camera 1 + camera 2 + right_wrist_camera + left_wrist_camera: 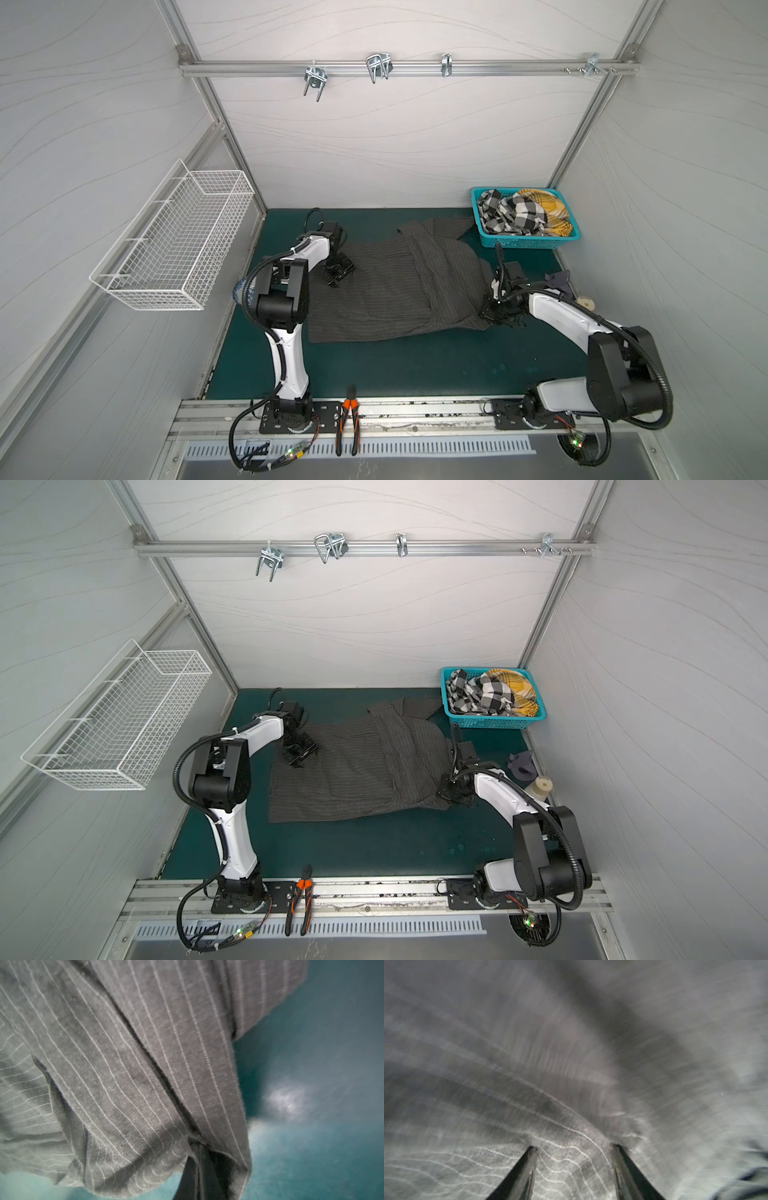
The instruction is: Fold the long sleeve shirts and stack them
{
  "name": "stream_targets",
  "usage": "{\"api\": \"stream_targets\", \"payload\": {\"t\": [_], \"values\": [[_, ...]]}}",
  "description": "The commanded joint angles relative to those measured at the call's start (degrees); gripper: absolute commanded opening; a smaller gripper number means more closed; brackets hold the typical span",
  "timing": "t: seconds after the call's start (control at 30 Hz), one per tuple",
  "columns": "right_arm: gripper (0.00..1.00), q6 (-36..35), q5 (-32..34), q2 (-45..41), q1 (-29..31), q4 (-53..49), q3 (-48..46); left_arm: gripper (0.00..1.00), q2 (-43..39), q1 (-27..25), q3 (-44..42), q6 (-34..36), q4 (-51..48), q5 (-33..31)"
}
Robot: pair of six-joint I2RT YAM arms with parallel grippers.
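Long sleeve shirt [395,286] spread on green mat [415,374], long axis L-R, spanning btwn my two grippers. My right gripper [496,313] clamped on its R end, fabric draping off tips in wrist view. My left gripper [338,274] on far-L edge, jaws apart, fabric ridge btwn fingers [521,1172], no pinch visible. Next fold prob runs along long axis; L needs grip first.

No text or label is legible anywhere.

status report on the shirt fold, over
Left gripper jaws apart, tips on pinstripe shirt. Right gripper shut on its edge. Teal basket beside far end.
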Motion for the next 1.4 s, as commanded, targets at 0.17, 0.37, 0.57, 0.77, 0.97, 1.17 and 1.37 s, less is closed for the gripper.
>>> {"api": "stream_targets", "payload": {"t": [0.17,0.37,0.57,0.77,0.97,1.17,1.37], "values": [[0.00,0.03,-3.77,6.22,-1.02,-0.14,8.90,0.75,-3.08,0.55,11.43,5.15,-4.80,-3.22],[0.00,1.82,-4.41,2.06,1.37,1.09,4.68,0.89,-35.96,6.44,-20.41,3.38,-8.44,-10.20],[0.00,2.14,-5.90,0.41,3.73,1.95,0.56,0.84,-50.44,10.75,-44.83,-0.74,-0.86,-0.17],[0.00,1.92,-7.40,-2.50,4.43,2.33,-1.67,0.69,-43.70,13.33,-47.29,0.14,4.76,5.01],[0.00,1.97,-8.01,-3.04,4.43,2.65,-1.87,0.60,-40.87,14.04,-47.17,0.01,3.56,-0.17],[0.00,1.53,-4.38,-1.05,2.73,-0.35,-0.58,0.54,-40.98,18.38,-46.26,2.53,2.06,-4.87],[0.00,1.86,-5.37,0.85,2.58,1.15,-1.31,0.46,-36.31,18.65,-46.46,1.92,4.05,-1.87]]}}
